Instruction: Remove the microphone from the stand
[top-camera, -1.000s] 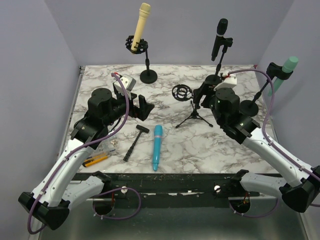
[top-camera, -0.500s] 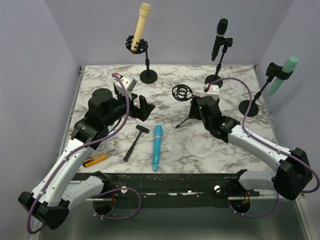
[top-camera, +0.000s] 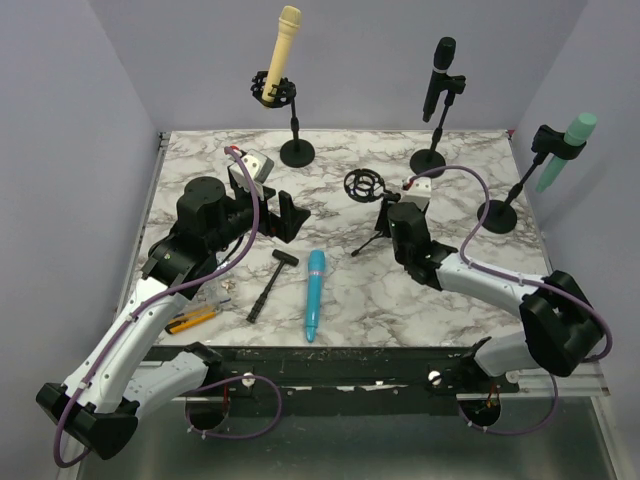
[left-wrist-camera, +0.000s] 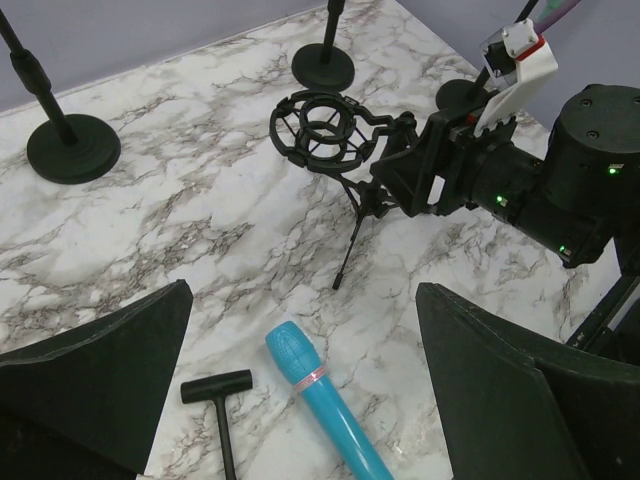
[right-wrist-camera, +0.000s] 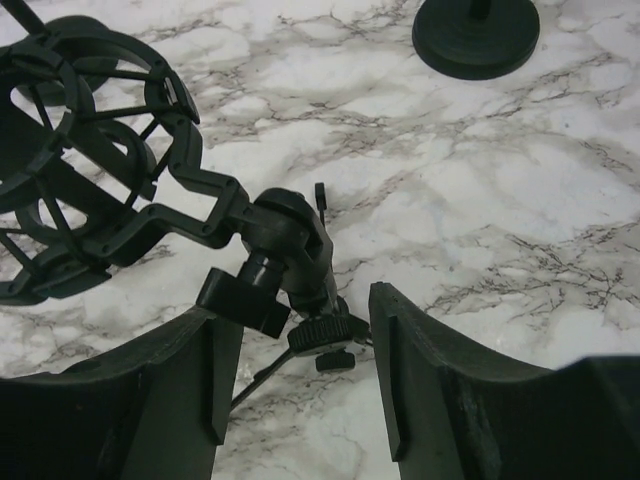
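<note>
Lower left of the top view: yellow-and-black utility knife (top-camera: 190, 320), flat on the marble table (top-camera: 350, 150).

Right of it, left pincer (top-camera: 283, 215): spread wide, nothing in it, clear of the table, aimed toward the centre. Probably parked out of the way.

Just below, small black hammer (top-camera: 268, 288).

Next right, blue microphone (top-camera: 314, 295): flat on the table at lower centre, touching nothing. Long axis nearly up-and-down in the frame, grille end toward the top, tail toward the near edge. Judged already out of its holder.

Centre: tripod stand (top-camera: 385, 238), its shock mount (top-camera: 363, 184) empty and leaning to the upper left.

Right pincer (right-wrist-camera: 295, 325): partly open, straddling the stand's swivel joint, gripping nothing; contact unclear. Likely there to grasp the stand.

Along the top and right: cream microphone (top-camera: 283, 45), black microphone (top-camera: 440, 75) and green microphone (top-camera: 572, 135), each seated in its own stand.
</note>
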